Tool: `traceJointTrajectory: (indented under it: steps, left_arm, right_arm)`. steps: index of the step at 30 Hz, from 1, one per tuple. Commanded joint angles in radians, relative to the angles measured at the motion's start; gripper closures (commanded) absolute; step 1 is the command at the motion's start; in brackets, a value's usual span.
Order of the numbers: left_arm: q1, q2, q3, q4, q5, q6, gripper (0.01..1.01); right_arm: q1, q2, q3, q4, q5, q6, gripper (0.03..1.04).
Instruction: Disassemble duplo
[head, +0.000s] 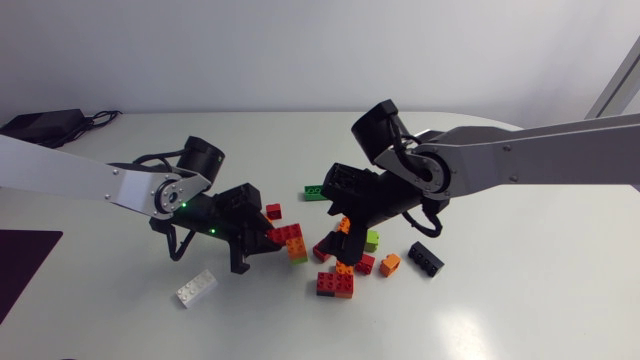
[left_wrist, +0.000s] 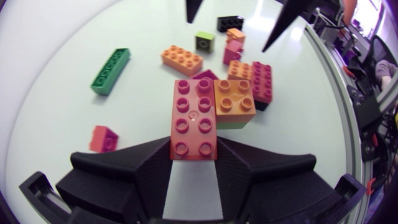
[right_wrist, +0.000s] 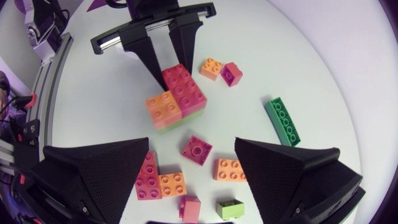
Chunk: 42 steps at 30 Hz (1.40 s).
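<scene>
Now the left gripper (left_wrist: 194, 151) is clenched on the duplo block (left_wrist: 198, 112), which sits right between its fingers: a long red brick, a square orange one stuck to its side, lime green beneath. The right gripper (right_wrist: 193, 146) hangs near the block, fingers spread wide, grasping nothing. Loose bricks (right_wrist: 227, 169) lie on the counter (left_wrist: 62, 143) around the block.
</scene>
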Motion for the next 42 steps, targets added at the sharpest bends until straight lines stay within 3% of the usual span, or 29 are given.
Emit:
traceJointTrajectory:
  steps: [1, 4, 9, 13, 20, 30, 34, 35, 38, 42]
  left_arm:
    - [0.002, -0.079, -0.045, 0.112, -0.045, -0.132, 0.867]
    - [-0.046, -0.13, -0.098, 0.197, -0.149, -0.201, 0.866]
    - [-0.158, -0.151, -0.101, 0.218, -0.302, -0.299, 0.864]
    - [-0.202, -0.124, -0.081, 0.232, -0.379, -0.336, 0.864]
    - [-0.216, -0.105, -0.074, 0.296, -0.483, -0.388, 0.862]
    - [-0.216, -0.128, -0.084, 0.296, -0.487, -0.408, 0.861]
    - [-0.216, -0.136, -0.092, 0.296, -0.487, -0.408, 0.861]
    - [-0.216, -0.137, -0.094, 0.296, -0.487, -0.408, 0.861]
    - [-0.215, -0.142, -0.1, 0.298, -0.487, -0.408, 0.861]
    - [-0.21, -0.168, -0.115, 0.3, -0.485, -0.408, 0.861]
  right_arm:
    - [0.032, -0.017, -0.008, 0.02, 0.058, 0.071, 0.07]
    - [0.059, -0.014, 0.032, 0.023, 0.142, 0.136, 0.07]
    - [0.096, 0.026, 0.101, 0.024, 0.228, 0.211, 0.1]
    - [0.108, 0.057, 0.136, 0.024, 0.262, 0.248, 0.13]
    - [0.111, 0.08, 0.144, 0.021, 0.302, 0.3, 0.13]
    - [0.113, 0.119, 0.147, 0.046, 0.321, 0.324, 0.13]
    - [0.116, 0.123, 0.141, 0.06, 0.323, 0.332, 0.3]
    - [0.118, 0.123, 0.139, 0.063, 0.325, 0.332, 0.4]
    - [0.115, 0.115, 0.139, 0.069, 0.323, 0.329, 0.82]
    - [0.099, 0.115, 0.144, 0.049, 0.277, 0.327, 0.87]
